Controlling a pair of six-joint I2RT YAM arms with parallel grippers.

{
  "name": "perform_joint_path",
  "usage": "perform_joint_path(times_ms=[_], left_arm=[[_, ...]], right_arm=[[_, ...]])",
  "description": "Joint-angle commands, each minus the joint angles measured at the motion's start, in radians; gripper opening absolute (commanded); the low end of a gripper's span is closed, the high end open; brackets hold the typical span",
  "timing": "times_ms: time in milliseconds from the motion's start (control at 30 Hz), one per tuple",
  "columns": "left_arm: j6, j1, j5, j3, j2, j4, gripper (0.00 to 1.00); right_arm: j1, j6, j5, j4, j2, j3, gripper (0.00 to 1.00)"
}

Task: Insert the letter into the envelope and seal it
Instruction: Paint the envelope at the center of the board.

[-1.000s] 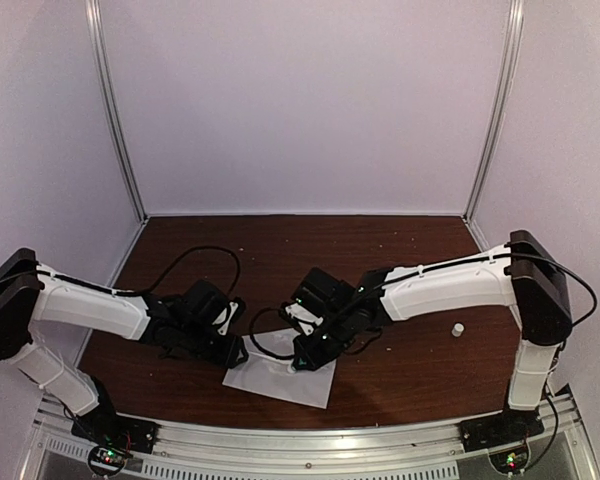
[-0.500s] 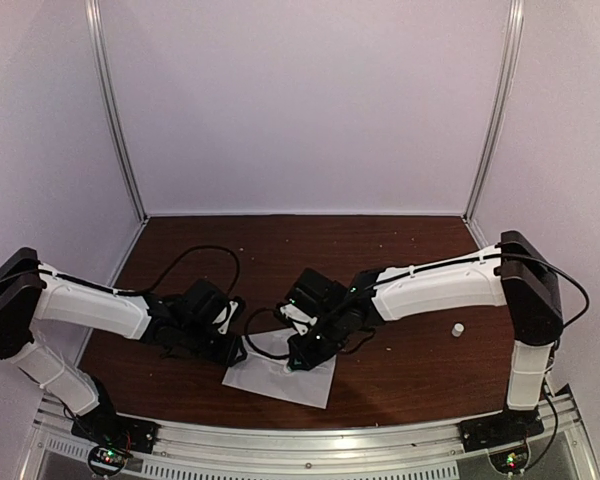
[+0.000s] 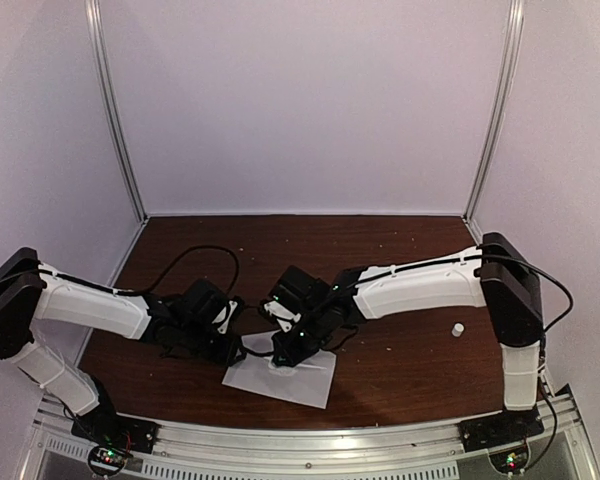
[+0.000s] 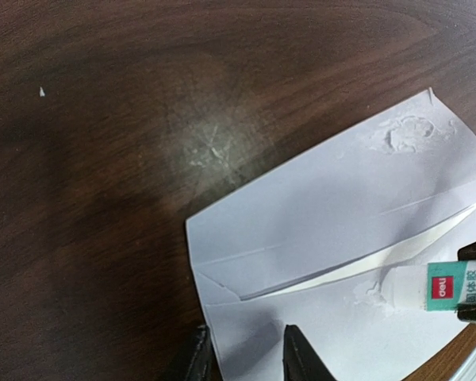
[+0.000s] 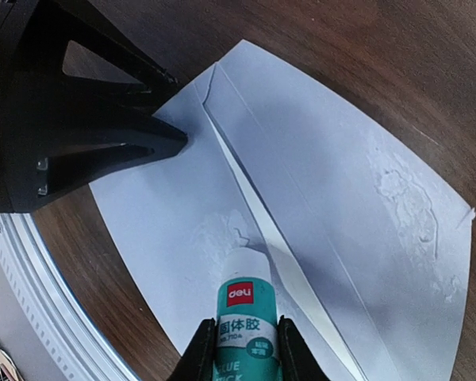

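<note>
Right gripper (image 5: 243,337): my jaws clamp the glue stick (image 5: 243,294).
Stick tip: touching the envelope (image 5: 325,151), beside its fold.
Left gripper (image 4: 246,353): my jaws narrow, at the envelope's corner; whether they grip, I cannot tell.

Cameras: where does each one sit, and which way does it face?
Top external: above and behind the bases, looking down at the table; left arm and right arm show whole.
Left wrist: looks down on the envelope; left fingers at the bottom edge.
Right wrist: looks down on it too; right fingers clamp the glue stick, left fingers upper left.
Shared: both wrist views show envelope and glue stick.
</note>
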Motion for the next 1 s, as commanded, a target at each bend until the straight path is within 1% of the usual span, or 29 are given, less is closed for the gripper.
perform_joint_path(times_ms=[0,200,467,700,967], left_arm=[[-0.01,0.0,0.047,-0.023,0.018,0.01,0.32],[-0.012,0.0,0.039,-0.029,0.017,0.011,0.32],[-0.022,0.0,0.028,-0.042,0.007,0.009,0.32],[-0.025,0.0,0.021,-0.046,-0.004,0.004,0.32],[-0.024,0.0,0.022,-0.049,-0.006,0.001,0.32]], right_arm=[[0.01,-0.02,0.026,0.005,0.055,0.065,0.0],[0.011,-0.018,0.028,0.016,0.059,0.119,0.0],[0.011,0.002,0.002,0.069,-0.074,0.087,0.0],[0.011,0.027,0.072,0.037,-0.182,-0.027,0.0],[0.01,0.063,0.069,0.026,-0.225,-0.174,0.0]])
